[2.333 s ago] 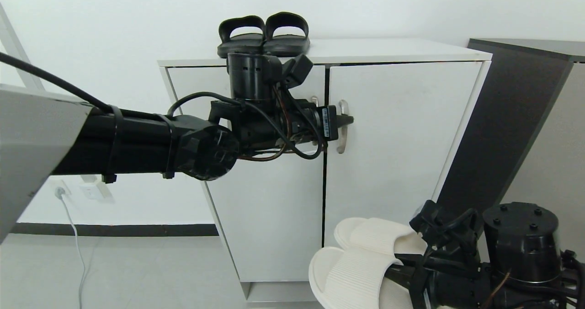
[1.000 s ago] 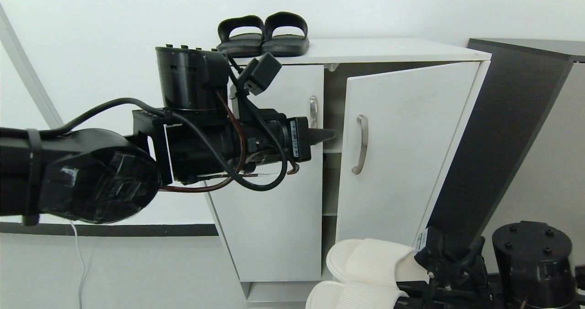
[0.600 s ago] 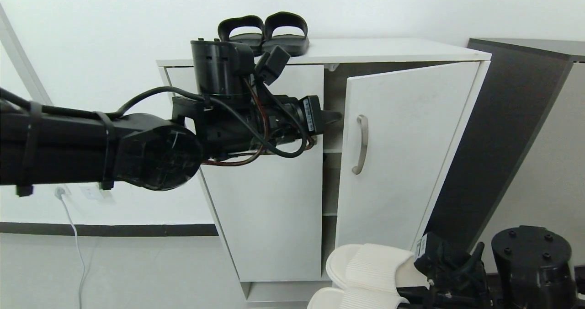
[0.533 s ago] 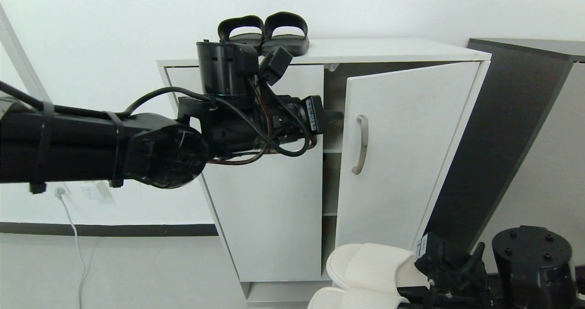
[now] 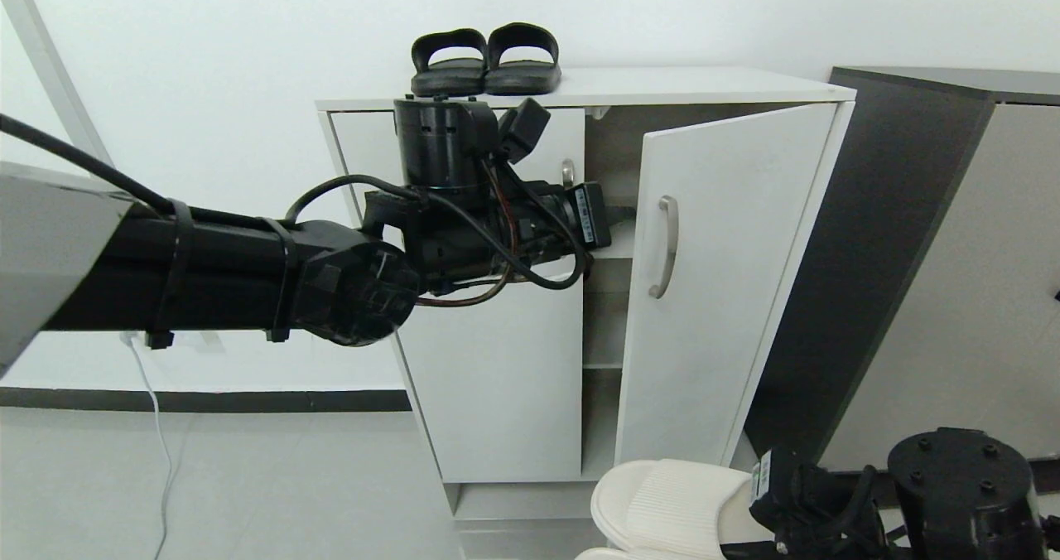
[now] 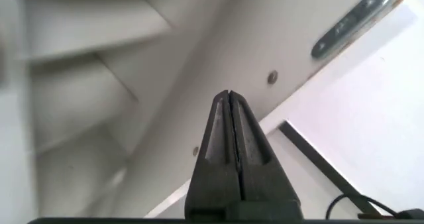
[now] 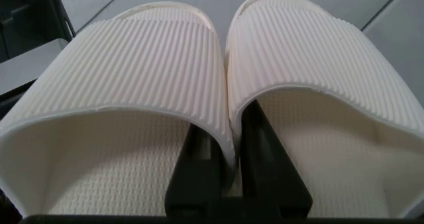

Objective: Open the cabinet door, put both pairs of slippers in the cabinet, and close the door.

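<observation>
Left gripper (image 5: 619, 215), closed tight and empty, sits in the gap by the edge of the half-open door (image 5: 729, 278); slipping off that edge would leave the opening too narrow. Right gripper (image 7: 232, 163) pinches the white slippers (image 5: 662, 498) low by the door, which could swing into them; black slippers (image 5: 487, 59) lie on the cabinet (image 5: 489, 394)

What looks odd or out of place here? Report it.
Nothing is damaged or spilled. The black slippers sit on top of the cabinet, not inside, and its right door hangs ajar.
</observation>
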